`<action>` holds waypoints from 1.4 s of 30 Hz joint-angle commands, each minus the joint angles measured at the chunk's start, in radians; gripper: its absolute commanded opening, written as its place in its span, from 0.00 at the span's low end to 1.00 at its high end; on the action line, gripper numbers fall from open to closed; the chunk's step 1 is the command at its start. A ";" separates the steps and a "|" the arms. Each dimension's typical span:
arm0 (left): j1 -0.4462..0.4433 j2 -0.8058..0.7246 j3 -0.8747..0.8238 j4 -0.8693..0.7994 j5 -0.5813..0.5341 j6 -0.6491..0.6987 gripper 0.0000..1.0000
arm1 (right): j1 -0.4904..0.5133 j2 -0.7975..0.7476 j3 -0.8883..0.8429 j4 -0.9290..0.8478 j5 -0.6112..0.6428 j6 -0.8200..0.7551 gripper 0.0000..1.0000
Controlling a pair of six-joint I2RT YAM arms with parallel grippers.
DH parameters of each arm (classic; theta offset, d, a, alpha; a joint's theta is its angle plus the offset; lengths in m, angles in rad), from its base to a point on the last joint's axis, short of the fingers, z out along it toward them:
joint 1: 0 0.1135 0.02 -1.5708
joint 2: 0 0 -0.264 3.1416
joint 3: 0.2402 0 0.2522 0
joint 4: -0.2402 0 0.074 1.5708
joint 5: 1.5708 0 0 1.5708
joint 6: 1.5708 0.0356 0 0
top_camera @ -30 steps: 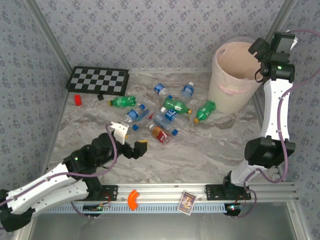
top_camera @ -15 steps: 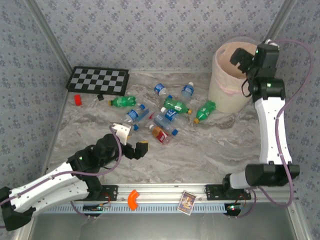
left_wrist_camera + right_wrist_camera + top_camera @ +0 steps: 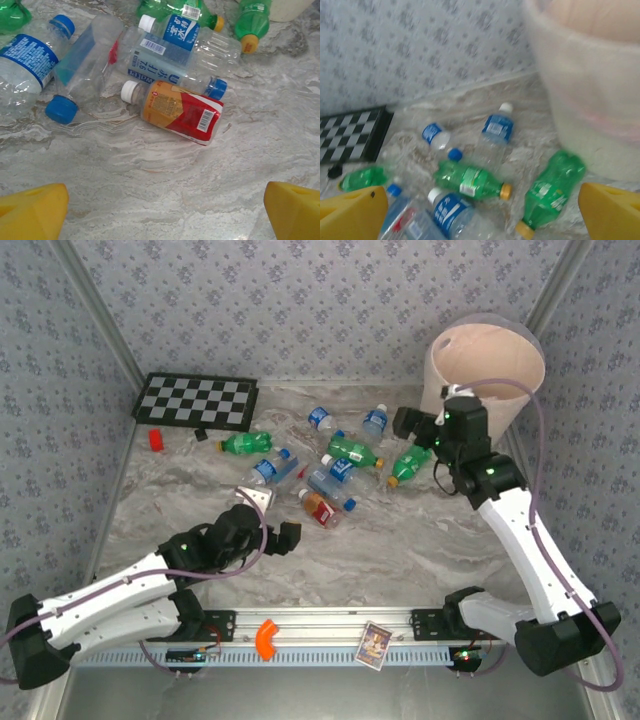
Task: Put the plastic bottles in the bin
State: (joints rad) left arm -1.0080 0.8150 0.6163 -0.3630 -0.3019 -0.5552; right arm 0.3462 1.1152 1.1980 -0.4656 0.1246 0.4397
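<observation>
Checkerboard (image 3: 197, 402) at 10 o'clock on the table (image 3: 420, 540), red block (image 3: 155, 439) just beside it at its 7 o'clock.

Left gripper (image 3: 270, 518) low at 7 o'clock on the table, jaws spread wide, nothing between them. In the left wrist view its yellow fingertips (image 3: 32, 212) sit over bare marble.

Red-labelled bottle (image 3: 180, 111) lies on its side at 12 o'clock from that gripper, white cap toward 9 o'clock, clear of the fingers. Clear blue-labelled bottle (image 3: 165, 60) touches its far side.

The plastic bottles (image 3: 330, 465) are all on the table, scattered around centre. One green bottle (image 3: 245, 444) is the outlier at 9 o'clock of the pile.

Right gripper (image 3: 410, 425) is at 1 o'clock of the pile, between a blue-labelled bottle (image 3: 375, 420) and the bin (image 3: 487, 370). Its jaws are also wide apart and hold nothing.

In the right wrist view a yellow-capped green bottle (image 3: 547, 192) lies just beside the bin wall; contact can't be told.

Bin is upright at 1 o'clock on the table.
</observation>
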 commanded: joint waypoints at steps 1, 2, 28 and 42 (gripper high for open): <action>0.008 0.004 0.046 0.016 -0.040 -0.027 1.00 | 0.066 0.027 -0.053 0.035 -0.066 -0.009 0.99; 0.008 0.001 0.049 0.009 -0.051 -0.032 1.00 | 0.097 0.048 -0.051 0.022 -0.071 -0.027 1.00; 0.010 -0.190 0.033 -0.094 -0.117 -0.029 1.00 | 0.486 0.793 0.432 -0.439 -0.045 -0.289 0.86; 0.014 -0.246 0.015 -0.109 -0.130 -0.025 1.00 | 0.526 0.941 0.458 -0.475 -0.040 -0.295 0.87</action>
State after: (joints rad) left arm -1.0012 0.5858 0.6205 -0.4541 -0.4126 -0.5919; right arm 0.8612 2.0235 1.6371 -0.9119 0.0914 0.1627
